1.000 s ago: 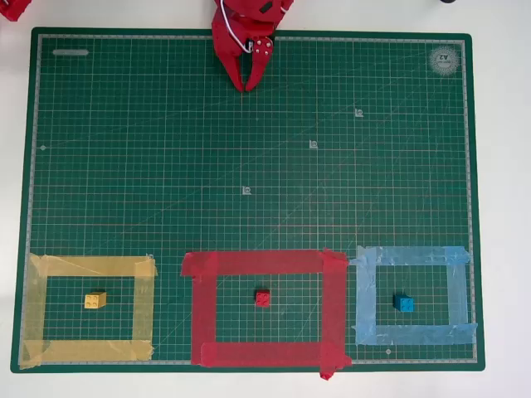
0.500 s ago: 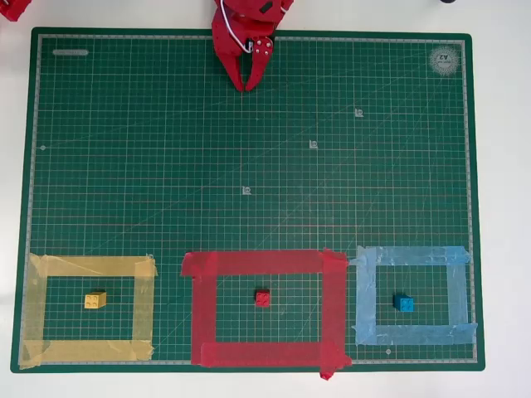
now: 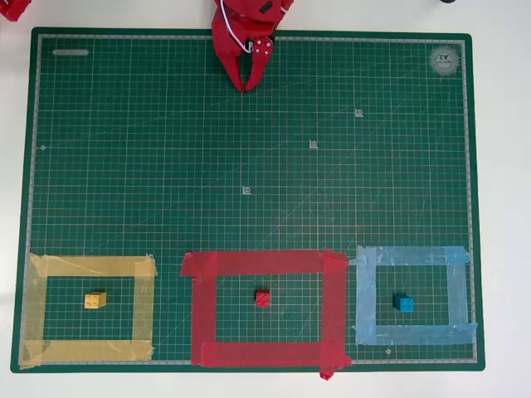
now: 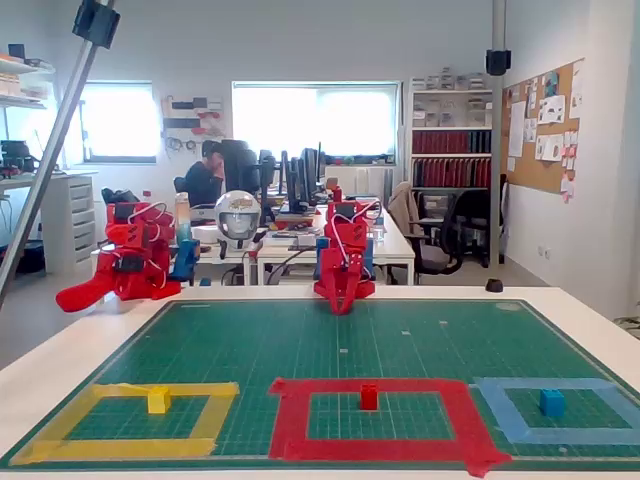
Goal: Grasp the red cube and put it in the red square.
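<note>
The red cube [image 3: 262, 298] sits on the green mat [image 3: 124, 149] inside the red square [image 3: 207, 303] — near the middle of the bare patch the tape strips enclose, touching none of them. In the fixed view the cube [image 4: 369, 397] stands upright on the mat within the same outline [image 4: 290, 420], nothing resting on it or holding it.

In the overhead view a yellow block [image 3: 95, 300] lies inside a yellow tape outline [image 3: 33, 307] to the left of the red square, and a blue cube [image 3: 404, 303] lies inside a light blue tape outline [image 3: 363, 298] to its right. The three outlines run in a row along the mat's lower edge; the red one is just beside the blue and a little apart from the yellow.

The gripper [image 3: 246, 85] is well apart from all of this, at the mat's top edge in the overhead view, its red fingers pointing down toward the mat and drawn together to a point with nothing between them — closed and empty. In the fixed view it [image 4: 340, 306] hangs at the far edge of the mat, tips close to the surface.

The mat lies on a white table [image 3: 502, 166].
</note>
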